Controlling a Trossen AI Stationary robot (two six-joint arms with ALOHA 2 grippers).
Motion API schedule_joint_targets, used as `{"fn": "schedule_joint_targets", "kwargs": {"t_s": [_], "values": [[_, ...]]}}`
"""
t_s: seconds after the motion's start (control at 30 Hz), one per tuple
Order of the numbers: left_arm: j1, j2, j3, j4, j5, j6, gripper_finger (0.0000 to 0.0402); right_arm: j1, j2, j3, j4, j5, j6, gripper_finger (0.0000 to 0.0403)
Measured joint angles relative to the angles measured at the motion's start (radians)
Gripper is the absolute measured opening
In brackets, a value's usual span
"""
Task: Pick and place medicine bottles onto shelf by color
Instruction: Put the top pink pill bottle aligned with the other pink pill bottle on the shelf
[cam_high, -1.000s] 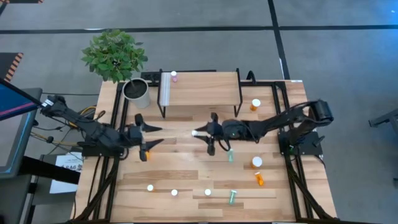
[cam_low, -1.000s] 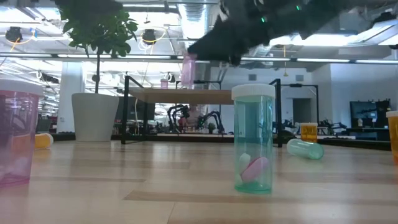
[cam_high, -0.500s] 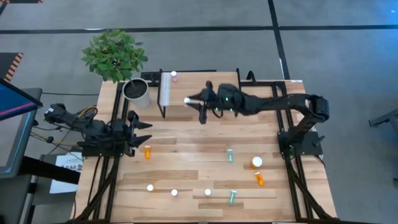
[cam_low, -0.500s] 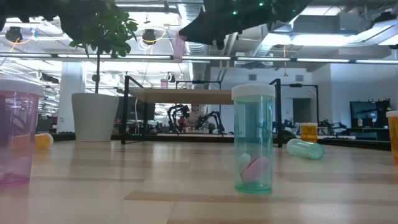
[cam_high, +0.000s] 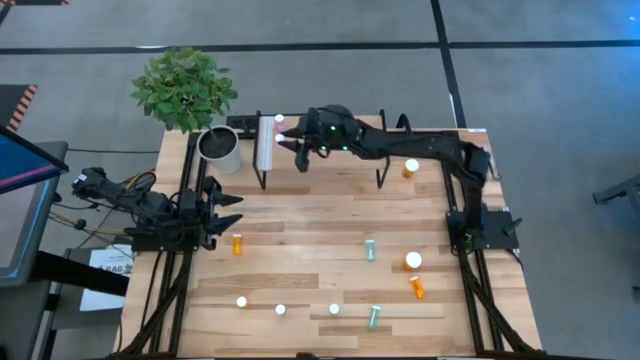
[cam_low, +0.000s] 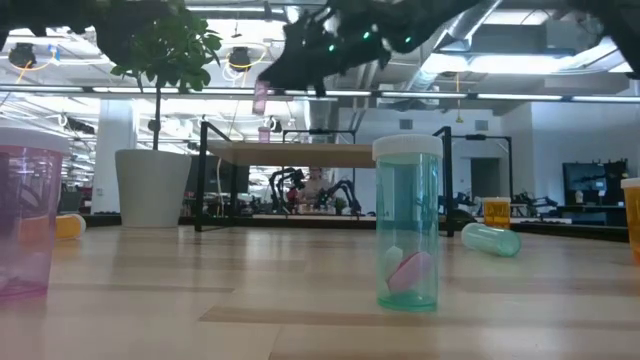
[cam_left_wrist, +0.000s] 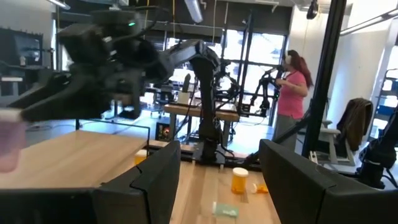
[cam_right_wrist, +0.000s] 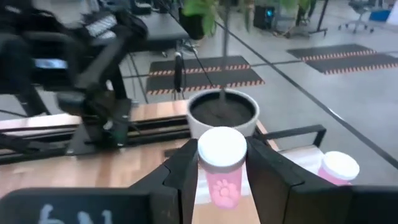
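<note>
My right gripper (cam_high: 288, 141) reaches over the left end of the light-wood shelf (cam_high: 335, 140) and is shut on a pink medicine bottle with a white cap (cam_right_wrist: 222, 168). This bottle also shows high in the low view (cam_low: 260, 97). A second pink bottle (cam_high: 279, 120) stands on its base on the shelf's far left corner, and shows in the right wrist view (cam_right_wrist: 337, 169). My left gripper (cam_high: 225, 205) is open and empty near the table's left edge. Teal and orange bottles stay on the tabletop. My right gripper pinches the pink bottle's body (cam_right_wrist: 222, 190) just under the white cap, one finger on each side. The fingers come about level from the table's right side. The bottle is upright and lifted clear above the shelf.
A grey-white plant pot (cam_high: 219, 148) stands just left of the shelf. On the table lie or stand an orange bottle (cam_high: 236, 243), a teal one (cam_high: 370, 250), orange ones (cam_high: 413, 262) (cam_high: 410, 168) and several small bottles along the near edge (cam_high: 280, 310). A person (cam_left_wrist: 292, 84) stands beyond the table.
My right gripper has carried the pink bottle up from the table's middle and toward the far left, to above the shelf's left end; the bottle stays upright. My left gripper has drawn back toward the table's left edge, away from the orange bottle.
</note>
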Motion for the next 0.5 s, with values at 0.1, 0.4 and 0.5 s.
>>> {"fn": "schedule_joint_targets", "kwargs": {"t_s": [0.1,0.4,0.5], "values": [[0.0,0.0,0.0,0.0,0.001,0.0,0.0206,-0.021,0.044,0.033,-0.002,0.0,0.005,0.0141],[0.0,0.0,0.0,-0.002,0.001,0.0,0.0206,-0.054,0.073,0.037,-0.015,-0.001,0.03,0.0142],[0.0,0.0,0.0,-0.002,0.0,0.001,0.0206,-0.051,0.073,0.038,-0.012,-0.002,0.03,0.0141]]}}
